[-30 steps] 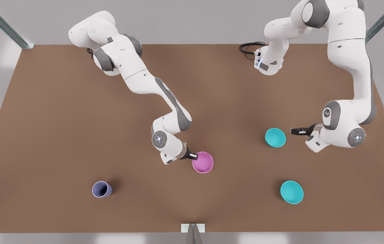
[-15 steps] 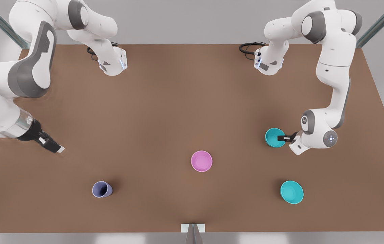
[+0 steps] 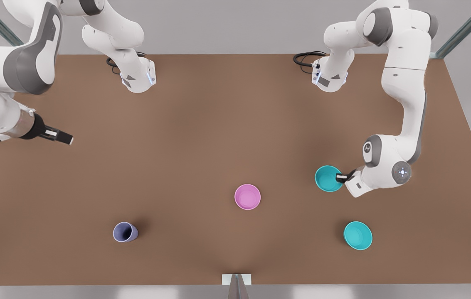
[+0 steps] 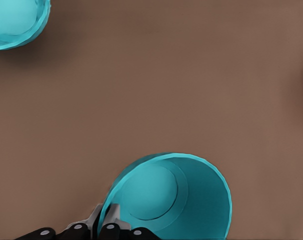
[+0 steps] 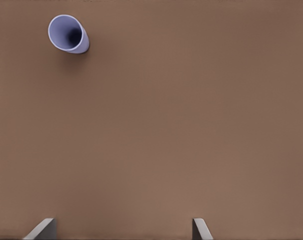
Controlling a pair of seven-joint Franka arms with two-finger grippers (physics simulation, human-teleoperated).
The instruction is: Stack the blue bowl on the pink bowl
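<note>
The blue bowl [image 3: 326, 178] sits at the front view's right, and my left gripper [image 3: 340, 177] is shut on its rim on the side away from the pink bowl. In the left wrist view the blue bowl [image 4: 166, 200] looks tilted, with one of the fingers [image 4: 110, 220] inside the rim and the other outside. The pink bowl [image 3: 247, 197] stands alone on the table near the middle front. My right gripper [image 3: 64, 139] hangs open at the front view's far left, with both fingertips [image 5: 201, 229] spread wide above bare table.
A second, shallower teal bowl [image 3: 358, 235] [image 4: 11, 22] rests nearer the front edge, at the front view's right. A lavender cup [image 3: 125, 231] [image 5: 67, 33] stands front left. The brown table [image 3: 202, 124] has bare room between the blue and pink bowls.
My right gripper left the pink bowl and swung away to the front view's far left. My left gripper reached the blue bowl, shut on its rim and shifted it slightly toward the pink bowl.
</note>
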